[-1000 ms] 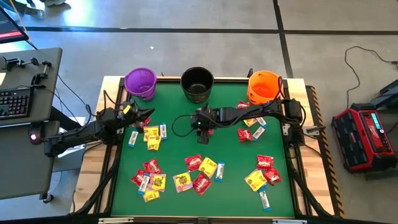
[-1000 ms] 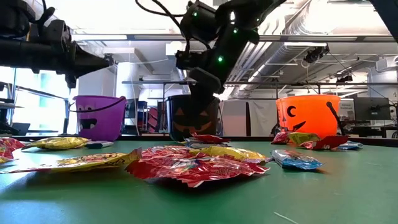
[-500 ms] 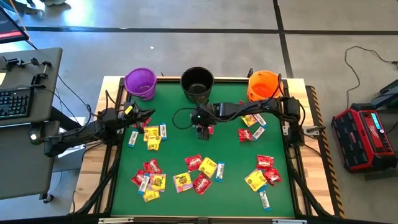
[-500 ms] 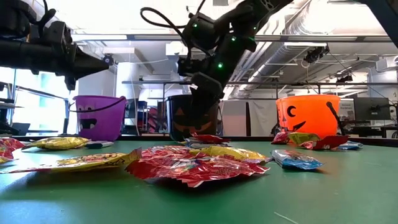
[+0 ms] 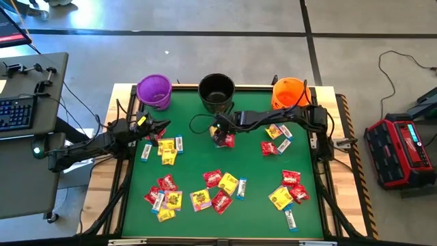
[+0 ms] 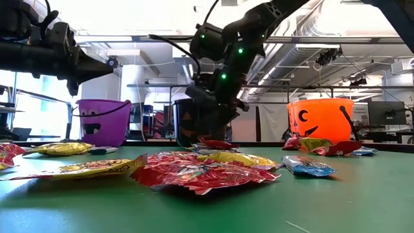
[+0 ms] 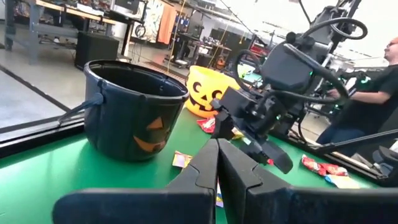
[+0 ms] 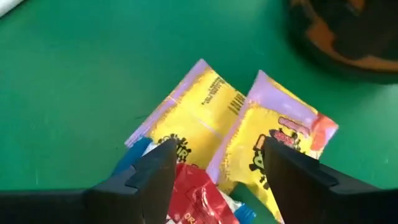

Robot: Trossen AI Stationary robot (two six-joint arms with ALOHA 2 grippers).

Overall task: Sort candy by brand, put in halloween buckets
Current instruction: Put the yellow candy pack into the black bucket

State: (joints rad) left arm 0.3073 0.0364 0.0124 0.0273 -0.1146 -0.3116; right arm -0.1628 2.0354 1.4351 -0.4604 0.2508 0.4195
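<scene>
Three halloween buckets stand along the far edge: purple (image 5: 153, 90), black (image 5: 216, 92) and orange (image 5: 289, 94). Candy lies scattered on the green mat (image 5: 198, 160). My right gripper (image 5: 220, 136) hangs open just in front of the black bucket, tilted down over a red packet (image 5: 228, 141) lying flat on the mat. In the right wrist view that red packet (image 8: 198, 199) shows low between the open fingers (image 8: 217, 149), with two yellow packets (image 8: 199, 118) beyond and bits of a white-and-blue bar (image 8: 134, 155) beside it. My left gripper (image 5: 164, 126) waits shut, level, at the left near the purple bucket.
More candy lies in groups at the near left (image 5: 164, 195), near middle (image 5: 220, 188), near right (image 5: 290, 188) and below the orange bucket (image 5: 276, 140). Yellow packets and bars (image 5: 166, 150) lie by my left gripper. A raised black frame (image 5: 126, 205) rims the mat. A seated person (image 7: 373, 93) is beyond the table.
My right gripper has moved toward the far edge, closer to the black bucket, sinking a little, and its wrist has rolled. It stays open. The red packet under it has not moved.
</scene>
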